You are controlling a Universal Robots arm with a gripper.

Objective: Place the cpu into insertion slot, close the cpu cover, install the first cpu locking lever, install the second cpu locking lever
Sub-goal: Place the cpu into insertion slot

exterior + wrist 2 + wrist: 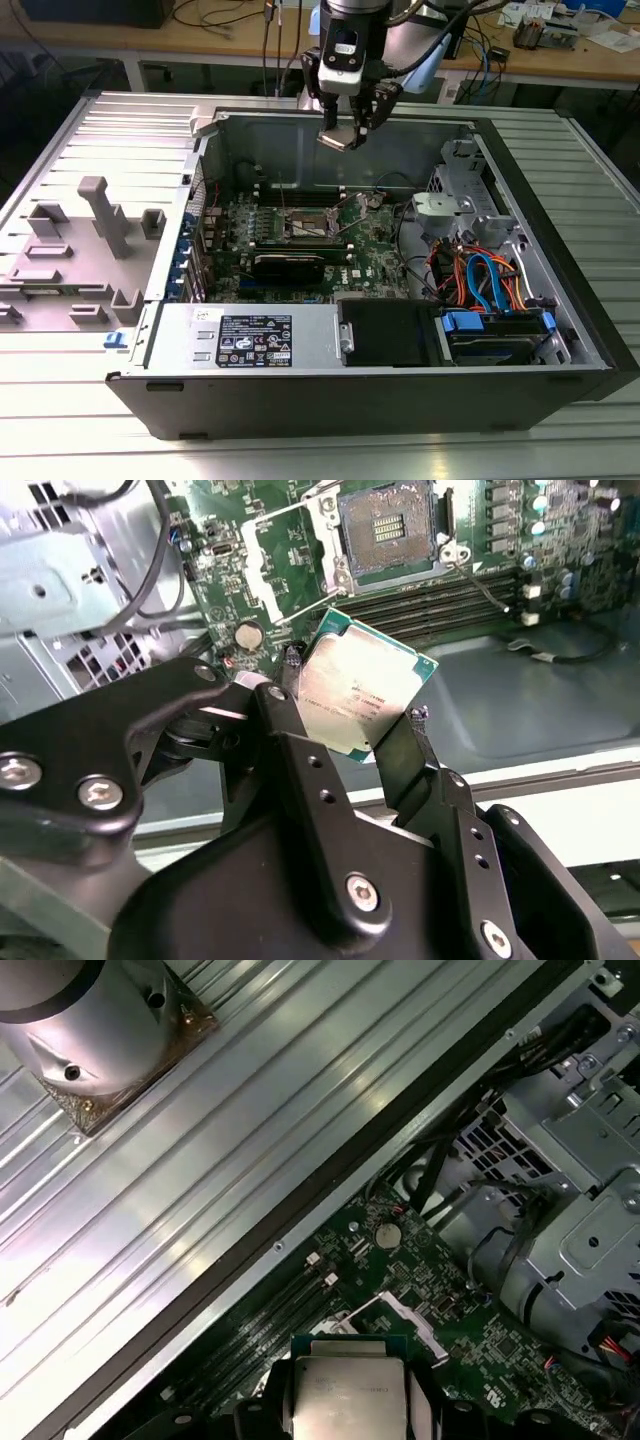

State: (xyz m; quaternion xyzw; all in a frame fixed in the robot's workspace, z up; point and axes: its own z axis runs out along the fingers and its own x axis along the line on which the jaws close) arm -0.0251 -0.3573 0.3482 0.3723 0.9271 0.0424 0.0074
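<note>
My gripper [343,135] hangs above the open computer case, shut on the cpu [340,141] by two opposite edges. In the second wrist view the cpu [360,692], silver top showing and green rim tilted, sits between the black fingers [290,720]. The insertion slot [388,528] lies bare on the green board below and beyond it, dark centre uncovered. The cpu cover [262,560] stands swung open beside the slot. In the exterior view the slot [310,228] is well below the gripper. The first wrist view shows the cpu [350,1395] over the board.
The case's back wall [300,150] stands just behind the gripper. A metal drive cage [455,205] and orange and blue cables [480,280] fill the exterior view's right. Black memory slots [440,595] run beside the socket. Grey fixtures [100,225] sit on the table left of the case.
</note>
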